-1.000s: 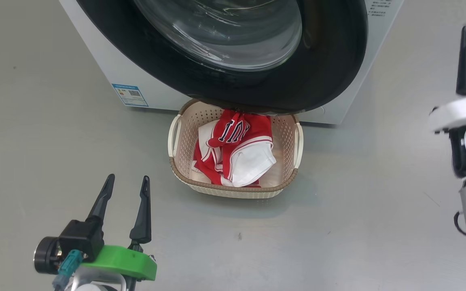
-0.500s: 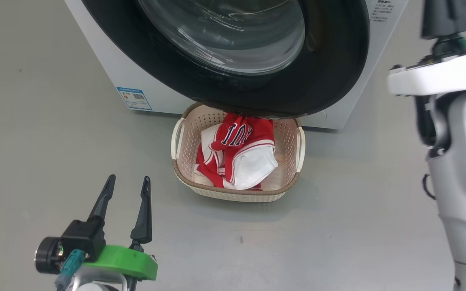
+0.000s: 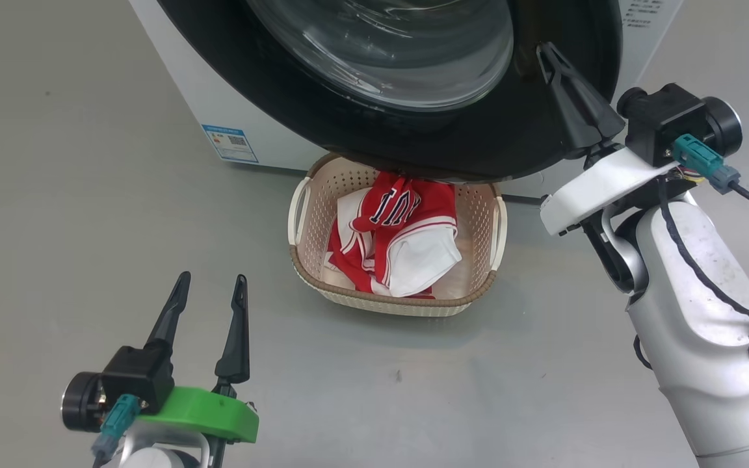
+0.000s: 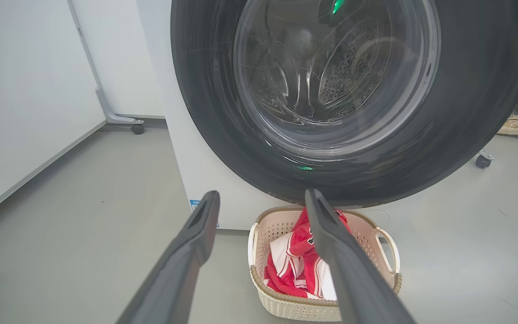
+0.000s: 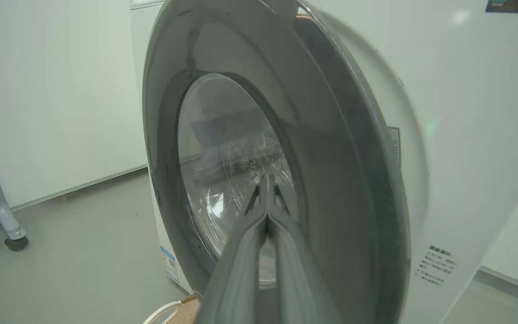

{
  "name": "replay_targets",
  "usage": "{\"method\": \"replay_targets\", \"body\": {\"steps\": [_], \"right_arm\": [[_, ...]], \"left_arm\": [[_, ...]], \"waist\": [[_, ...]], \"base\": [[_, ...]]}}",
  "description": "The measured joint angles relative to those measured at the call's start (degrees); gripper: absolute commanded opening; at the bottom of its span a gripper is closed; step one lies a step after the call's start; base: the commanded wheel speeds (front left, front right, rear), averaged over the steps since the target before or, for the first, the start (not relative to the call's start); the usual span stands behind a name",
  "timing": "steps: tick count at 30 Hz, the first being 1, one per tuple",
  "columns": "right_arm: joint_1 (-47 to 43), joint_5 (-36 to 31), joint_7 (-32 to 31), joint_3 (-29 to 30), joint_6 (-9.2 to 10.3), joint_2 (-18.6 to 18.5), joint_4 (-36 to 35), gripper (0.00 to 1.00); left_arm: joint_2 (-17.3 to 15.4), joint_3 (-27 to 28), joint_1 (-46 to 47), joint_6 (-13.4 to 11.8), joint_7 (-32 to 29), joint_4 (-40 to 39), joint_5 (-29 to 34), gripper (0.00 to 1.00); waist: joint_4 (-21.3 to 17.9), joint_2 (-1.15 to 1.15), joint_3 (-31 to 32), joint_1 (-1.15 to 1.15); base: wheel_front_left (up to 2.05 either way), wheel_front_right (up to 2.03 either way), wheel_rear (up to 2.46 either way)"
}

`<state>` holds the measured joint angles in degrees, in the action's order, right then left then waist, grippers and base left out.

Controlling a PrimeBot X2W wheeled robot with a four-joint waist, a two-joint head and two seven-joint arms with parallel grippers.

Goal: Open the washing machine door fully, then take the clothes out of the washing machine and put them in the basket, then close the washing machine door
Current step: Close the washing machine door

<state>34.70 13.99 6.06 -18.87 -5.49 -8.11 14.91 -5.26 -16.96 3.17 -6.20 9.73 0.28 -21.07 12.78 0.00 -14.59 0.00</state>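
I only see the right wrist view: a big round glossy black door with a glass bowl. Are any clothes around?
Observer: Yes, red and white jersey clothes lie in a small cream perforated plastic basket on the grey floor, under the door's lower edge.
Operator: And the other arm?
Observer: The left gripper hangs open, left of the basket and apart from it.
Operator: Anyone nearby?
Observer: A person's tan shoe stands beside the white washing machine.

Black-and-white letters on the clothes [image 3: 395, 207], perhaps "INU" upside down, blue label [image 3: 230, 143] print too small
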Motion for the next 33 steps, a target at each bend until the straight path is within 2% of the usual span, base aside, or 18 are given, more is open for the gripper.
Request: {"method": "replay_targets", "body": {"steps": [8,25,33], "right_arm": [[1.48,0.26,-1.74,1.68,0.0,-0.54,4.95,0.0],[8.99,1.08,-1.8,4.6,0.02,-1.56,10.78,0.0],[13.63,1.13,-1.81,7.22,0.22,-3.77,13.34,0.0]], "left_arm": [[0.43,-0.45,1.28,0.0,0.52,-0.22,0.0,1.0],[1.19,-1.71,2.82,0.0,1.53,0.34,0.0,1.0],[1.58,-2.98,4.66,0.05,1.78,0.55,0.0,1.0]], "waist": [[0.86,0.0,-2.04,0.0],[2.65,0.0,-5.13,0.0],[3.95,0.0,-6.84,0.0]], "base": [[0.0,0.0,0.0],[0.0,0.0,0.0],[0.0,0.0,0.0]]}}
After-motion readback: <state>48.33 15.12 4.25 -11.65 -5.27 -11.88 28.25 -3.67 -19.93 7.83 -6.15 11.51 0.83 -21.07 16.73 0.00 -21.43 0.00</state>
